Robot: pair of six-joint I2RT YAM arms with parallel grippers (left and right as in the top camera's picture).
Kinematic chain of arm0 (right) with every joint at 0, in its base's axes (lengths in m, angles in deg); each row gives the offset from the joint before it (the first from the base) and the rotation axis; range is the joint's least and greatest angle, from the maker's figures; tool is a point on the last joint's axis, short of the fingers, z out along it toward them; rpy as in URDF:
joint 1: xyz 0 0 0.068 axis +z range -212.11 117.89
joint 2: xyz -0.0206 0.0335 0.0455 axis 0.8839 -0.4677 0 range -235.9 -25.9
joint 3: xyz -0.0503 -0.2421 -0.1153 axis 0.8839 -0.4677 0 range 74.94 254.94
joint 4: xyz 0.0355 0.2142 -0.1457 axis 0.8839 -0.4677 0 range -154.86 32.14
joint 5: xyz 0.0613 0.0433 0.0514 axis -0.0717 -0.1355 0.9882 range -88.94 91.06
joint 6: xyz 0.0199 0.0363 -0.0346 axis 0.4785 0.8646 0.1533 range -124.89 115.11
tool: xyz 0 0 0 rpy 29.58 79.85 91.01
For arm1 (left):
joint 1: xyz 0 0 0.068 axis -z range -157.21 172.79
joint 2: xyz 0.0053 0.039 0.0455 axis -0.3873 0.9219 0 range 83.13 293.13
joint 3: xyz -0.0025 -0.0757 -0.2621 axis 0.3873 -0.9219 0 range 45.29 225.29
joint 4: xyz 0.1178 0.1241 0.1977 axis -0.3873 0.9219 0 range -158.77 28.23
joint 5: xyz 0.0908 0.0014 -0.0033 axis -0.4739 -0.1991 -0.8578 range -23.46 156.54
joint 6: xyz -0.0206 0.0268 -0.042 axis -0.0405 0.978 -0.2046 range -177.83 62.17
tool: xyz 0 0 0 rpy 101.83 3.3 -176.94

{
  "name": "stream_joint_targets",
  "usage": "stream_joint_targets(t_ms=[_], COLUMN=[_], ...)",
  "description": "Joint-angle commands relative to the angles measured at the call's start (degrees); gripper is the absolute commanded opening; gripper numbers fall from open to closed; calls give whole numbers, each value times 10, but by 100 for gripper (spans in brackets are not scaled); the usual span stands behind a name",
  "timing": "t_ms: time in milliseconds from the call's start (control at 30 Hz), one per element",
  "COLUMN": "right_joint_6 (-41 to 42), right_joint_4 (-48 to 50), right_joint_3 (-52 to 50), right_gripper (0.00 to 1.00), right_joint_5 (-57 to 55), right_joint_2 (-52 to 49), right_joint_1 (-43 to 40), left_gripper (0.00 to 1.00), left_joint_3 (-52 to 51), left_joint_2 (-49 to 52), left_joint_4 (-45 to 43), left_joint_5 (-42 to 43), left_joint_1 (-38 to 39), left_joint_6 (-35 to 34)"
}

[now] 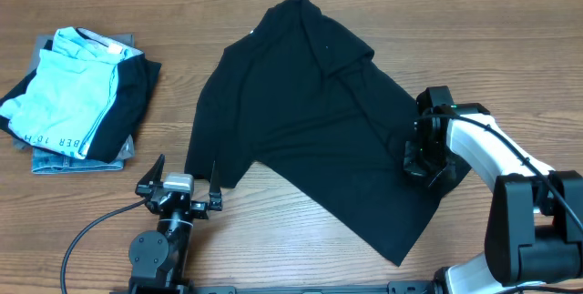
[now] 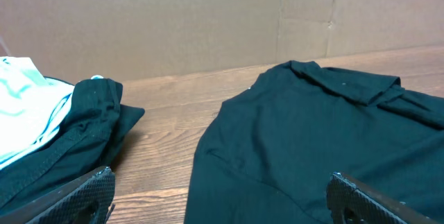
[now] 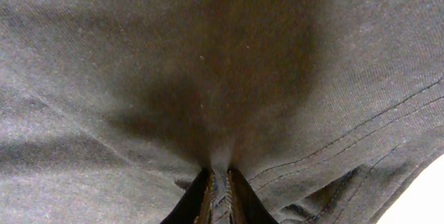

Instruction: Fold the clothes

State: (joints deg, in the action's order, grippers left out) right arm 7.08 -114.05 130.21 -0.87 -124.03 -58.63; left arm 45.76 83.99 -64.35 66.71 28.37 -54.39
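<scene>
The clothes, a black T-shirt (image 1: 310,112), lie spread and skewed across the middle of the table, collar toward the far edge. My right gripper (image 1: 422,160) sits on the shirt's right edge, shut on a pinched fold of the fabric (image 3: 220,182) near a stitched hem. My left gripper (image 1: 187,177) rests at the near left, just off the shirt's left corner, with its fingers (image 2: 90,193) wide apart and nothing between them. In the left wrist view the shirt (image 2: 319,148) fills the right half.
A pile of folded garments (image 1: 77,94) lies at the far left, a light blue piece with dark lettering on top of dark and denim-like ones. A cable (image 1: 91,230) runs from the left arm's base. A cardboard wall (image 2: 208,23) stands behind the table.
</scene>
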Motion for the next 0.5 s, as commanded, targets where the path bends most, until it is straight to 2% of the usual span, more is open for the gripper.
stream_joint_targets(t_ms=[0, 33, 67, 167, 333, 467], right_joint_6=[1, 3, 5, 16, 18, 18], right_joint_4=[-2, -5, -8, -17, -20, -18], right_joint_3=[-3, -3, -3, -3, -3, -4], right_gripper=[24, 36, 40, 42, 41, 27], right_joint_5=[-5, -5, -5, -1, 1, 1], right_joint_2=[7, 7, 7, 7, 7, 7], right_joint_1=[2, 2, 2, 2, 2, 2], left_gripper=[100, 100, 100, 100, 100, 100], left_joint_3=[-2, -2, -2, -2, -2, -2], left_joint_2=[-5, -5, -5, -5, -5, -5], left_joint_4=[0, 0, 0, 0, 0, 0], left_joint_5=[-3, -4, -3, -3, -4, -4], left_joint_1=[-3, -3, -3, -3, -3, -3], left_joint_6=[11, 11, 11, 11, 11, 11])
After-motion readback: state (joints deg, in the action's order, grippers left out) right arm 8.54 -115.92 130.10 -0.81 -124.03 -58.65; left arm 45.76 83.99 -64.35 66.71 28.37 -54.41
